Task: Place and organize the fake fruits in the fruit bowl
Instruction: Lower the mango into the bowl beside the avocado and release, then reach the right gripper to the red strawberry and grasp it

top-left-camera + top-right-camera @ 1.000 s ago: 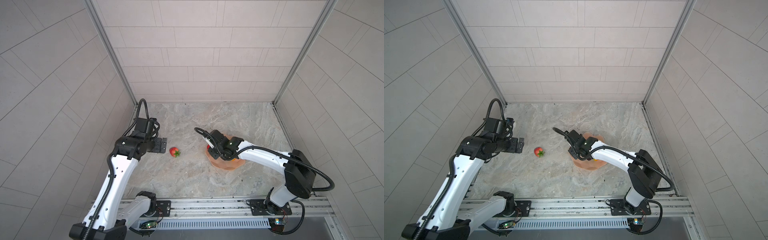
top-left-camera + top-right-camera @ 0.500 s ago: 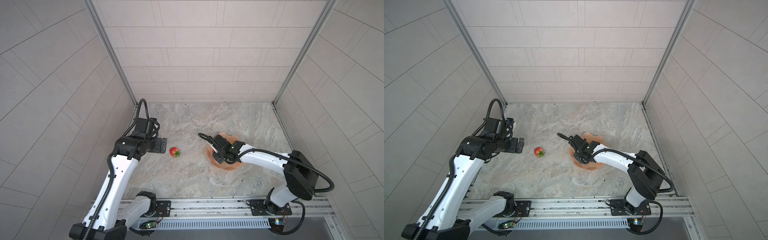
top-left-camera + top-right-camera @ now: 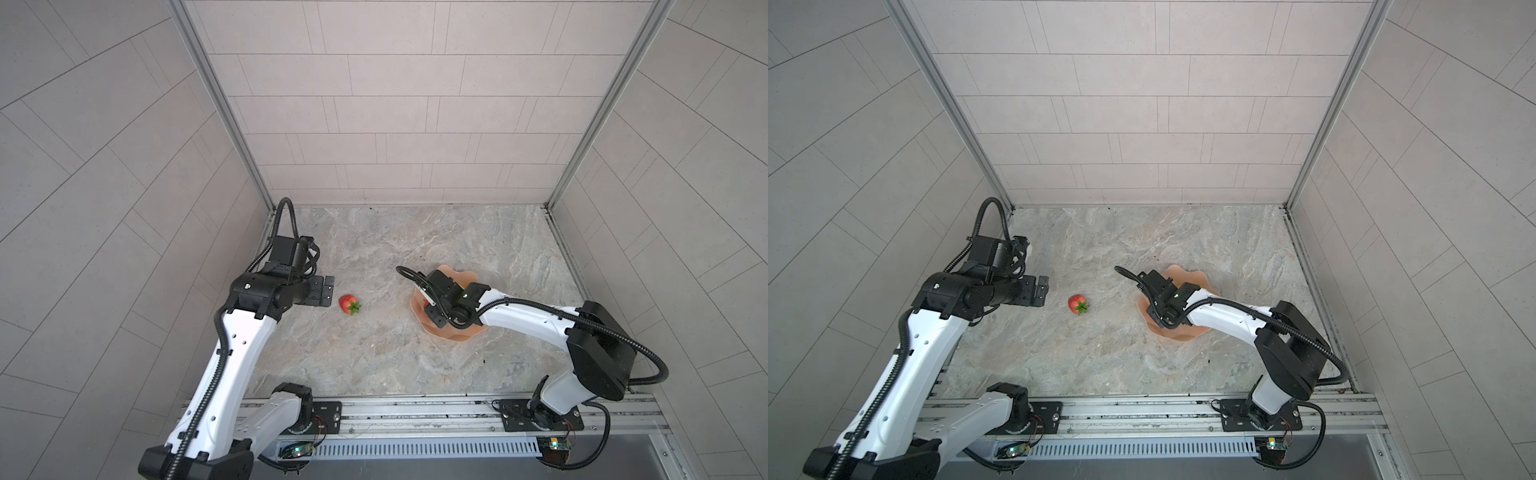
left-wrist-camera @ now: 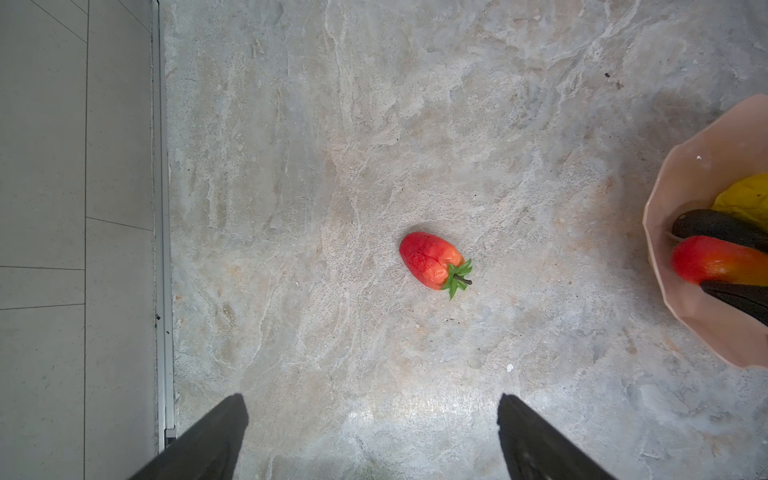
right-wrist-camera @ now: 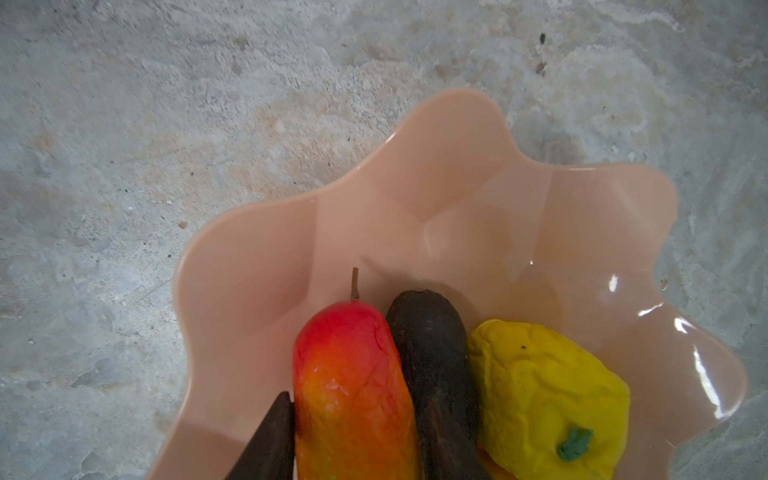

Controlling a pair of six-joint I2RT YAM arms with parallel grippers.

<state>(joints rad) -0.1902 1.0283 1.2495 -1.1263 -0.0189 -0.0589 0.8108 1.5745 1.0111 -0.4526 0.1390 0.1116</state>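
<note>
The peach-pink fruit bowl (image 3: 457, 272) (image 5: 415, 208) sits right of centre in both top views. In it lie a red-orange mango (image 5: 349, 382), a black avocado (image 5: 428, 332) and a bumpy yellow fruit (image 5: 540, 382), side by side. My right gripper (image 5: 357, 403) (image 3: 428, 305) is down in the bowl, its fingers close against both sides of the mango. The red strawberry (image 3: 349, 304) (image 4: 434, 262) lies alone on the stone surface, left of the bowl. My left gripper (image 4: 372, 401) (image 3: 324, 291) hovers open just left of the strawberry, holding nothing.
Tiled walls close off three sides, with a metal corner strip (image 4: 162, 208) near my left arm. The mounting rail (image 3: 415, 411) runs along the front edge. My right arm covers much of the bowl in both top views.
My right gripper has moved right and down into the bowl with the mango. The left arm and the strawberry have not moved.
</note>
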